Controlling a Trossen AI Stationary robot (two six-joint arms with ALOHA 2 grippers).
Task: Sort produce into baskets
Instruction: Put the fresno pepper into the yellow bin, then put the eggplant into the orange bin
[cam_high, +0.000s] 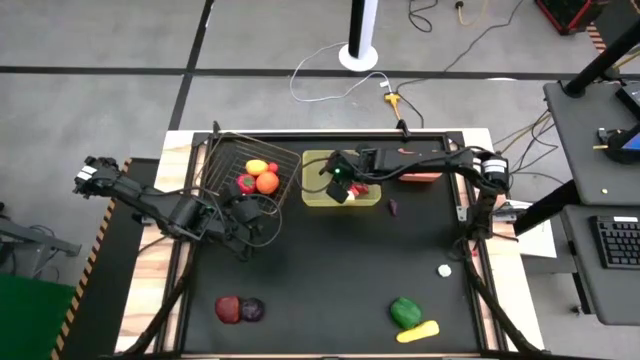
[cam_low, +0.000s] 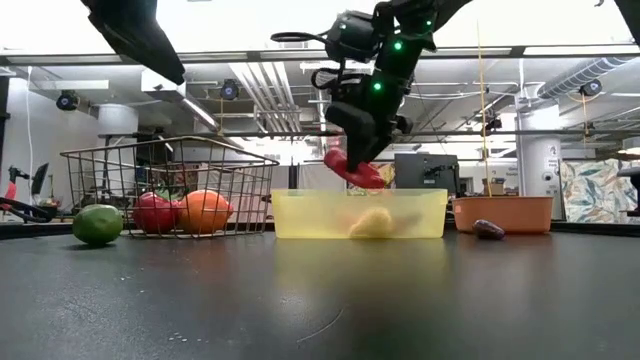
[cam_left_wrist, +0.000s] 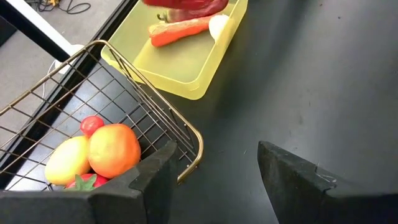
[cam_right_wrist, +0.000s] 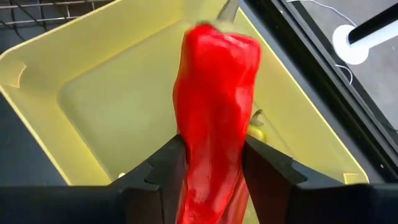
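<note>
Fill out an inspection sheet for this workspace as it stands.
Surface: black table, mostly bare in the middle.
Job's things: wire basket holds orange, yellow and red fruit; yellow tray holds a carrot; red bin at the back; green pepper, beet and other loose produce near the front edge.
Clutter: nothing seen.
Grippers: right claw holds a red pepper above the tray; left claw open beside the basket, empty.
Cables: white and yellow leads on the floor behind.
Surroundings: keyboard on a side desk.
</note>
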